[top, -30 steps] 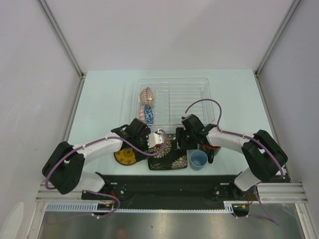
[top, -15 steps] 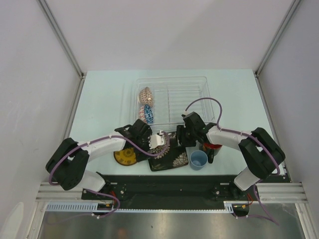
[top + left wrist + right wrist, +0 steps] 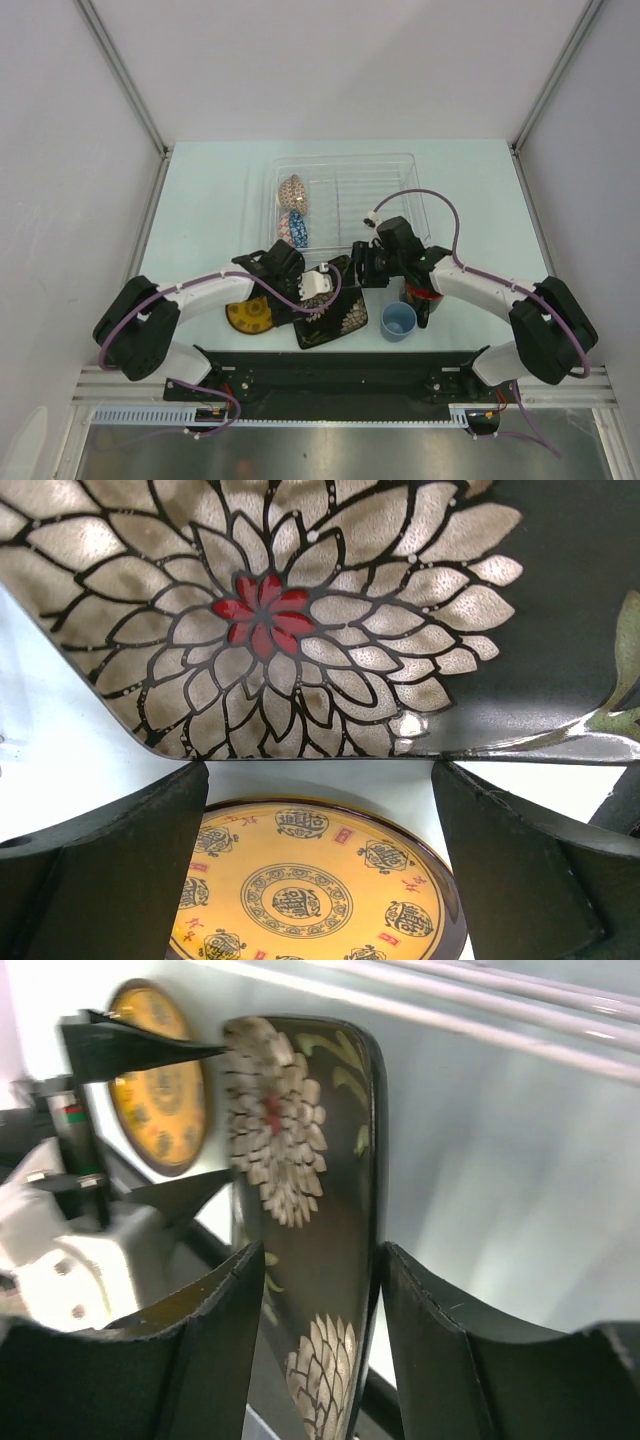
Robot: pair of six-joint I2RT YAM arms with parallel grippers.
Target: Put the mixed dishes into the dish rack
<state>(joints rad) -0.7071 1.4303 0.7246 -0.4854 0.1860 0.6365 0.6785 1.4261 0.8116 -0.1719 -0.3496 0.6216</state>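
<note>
Left wrist: black square floral plate [image 3: 300, 630], red-centred bloom.

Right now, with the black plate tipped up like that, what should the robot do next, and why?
Probably raise the plate clear of the table with the right gripper once it has closed. Its fingers are closing on the plate's edge and the plate stands tilted, its lower edge still low. The left gripper is open and grips nothing. The rack lies just beyond.

White arms [image 3: 200, 292], black joints [image 3: 135, 335], purple cables [image 3: 420, 194], seemingly black tool fingers [image 3: 100, 880]
</note>
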